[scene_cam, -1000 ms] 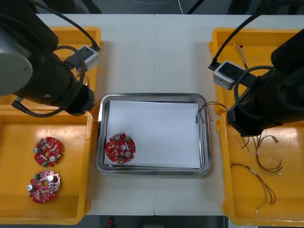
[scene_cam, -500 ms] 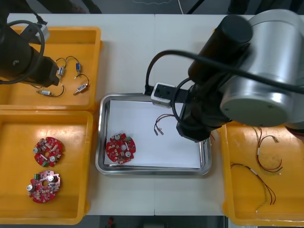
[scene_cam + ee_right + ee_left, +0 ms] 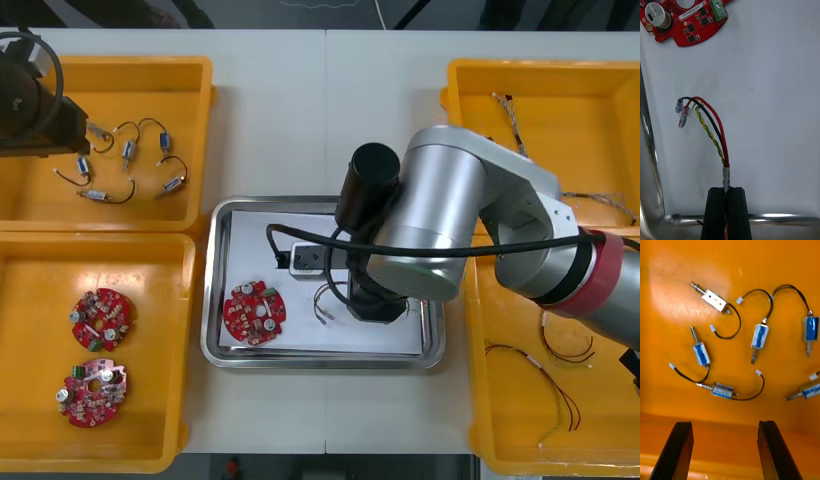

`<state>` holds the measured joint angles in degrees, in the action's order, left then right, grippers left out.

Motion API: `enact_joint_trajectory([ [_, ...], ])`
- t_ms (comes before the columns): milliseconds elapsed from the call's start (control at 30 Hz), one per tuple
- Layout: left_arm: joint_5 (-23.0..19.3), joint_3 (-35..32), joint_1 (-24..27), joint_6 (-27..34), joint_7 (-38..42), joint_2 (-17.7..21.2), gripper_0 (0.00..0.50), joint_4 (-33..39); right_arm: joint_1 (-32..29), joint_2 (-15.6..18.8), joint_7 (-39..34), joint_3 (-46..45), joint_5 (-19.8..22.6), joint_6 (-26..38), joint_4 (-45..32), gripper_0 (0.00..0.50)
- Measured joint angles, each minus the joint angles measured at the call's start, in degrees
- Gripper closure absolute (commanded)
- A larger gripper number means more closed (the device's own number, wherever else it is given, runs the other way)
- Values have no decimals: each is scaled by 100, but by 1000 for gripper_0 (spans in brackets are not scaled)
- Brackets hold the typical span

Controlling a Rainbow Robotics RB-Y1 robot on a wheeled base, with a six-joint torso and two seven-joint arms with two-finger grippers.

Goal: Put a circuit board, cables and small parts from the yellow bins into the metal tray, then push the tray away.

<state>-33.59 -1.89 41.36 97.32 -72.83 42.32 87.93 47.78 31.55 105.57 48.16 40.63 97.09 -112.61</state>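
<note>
Reaching over the metal tray [image 3: 437, 345] in the front view, the right arm [image 3: 450, 230] sits beside a round red circuit board [image 3: 254, 312] and a cable [image 3: 324, 300] inside it, while the left arm [image 3: 25, 105] is over the far left yellow bin [image 3: 195, 75] of small metal parts [image 3: 125, 170]. The right wrist view has the right gripper [image 3: 726, 190] pinched tight on that red, black and yellow-green cable's sleeved end, near the tray's rim. In the left wrist view the left gripper [image 3: 724, 425] stands wide apart, empty, above those parts.
</note>
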Motion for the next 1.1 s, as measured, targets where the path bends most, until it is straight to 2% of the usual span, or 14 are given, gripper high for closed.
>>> enact_joint_trajectory([
  [267, 78, 2, 16, -779, 0, 0, 0, -709, 0, -19, 0, 666, -228, -611, 256, 500],
  [467, 94, 125, 17, -1600, 0, 0, 0, -1202, 0, -27, 0, 1043, -354, -1132, 704, 500],
  [733, 145, 454, 19, -2473, 0, -6, 0, -1726, 0, -60, 0, 1245, -462, -1260, 920, 500],
  [800, 155, 553, 21, -2613, 0, -6, 0, -1836, 0, -66, 0, 1247, -466, -1260, 919, 396],
  [867, 165, 666, 21, -2749, 0, -6, 0, -1950, 0, -75, 0, 1247, -522, -1259, 914, 106],
  [933, 168, 777, 21, -2873, 0, -6, 0, -2067, 0, -79, 0, 1247, -653, -1255, 878, 0],
  [1100, 167, 1015, 22, -3144, 0, -6, 0, -2279, 0, -80, 0, 1247, -866, -1235, 721, 0],
])
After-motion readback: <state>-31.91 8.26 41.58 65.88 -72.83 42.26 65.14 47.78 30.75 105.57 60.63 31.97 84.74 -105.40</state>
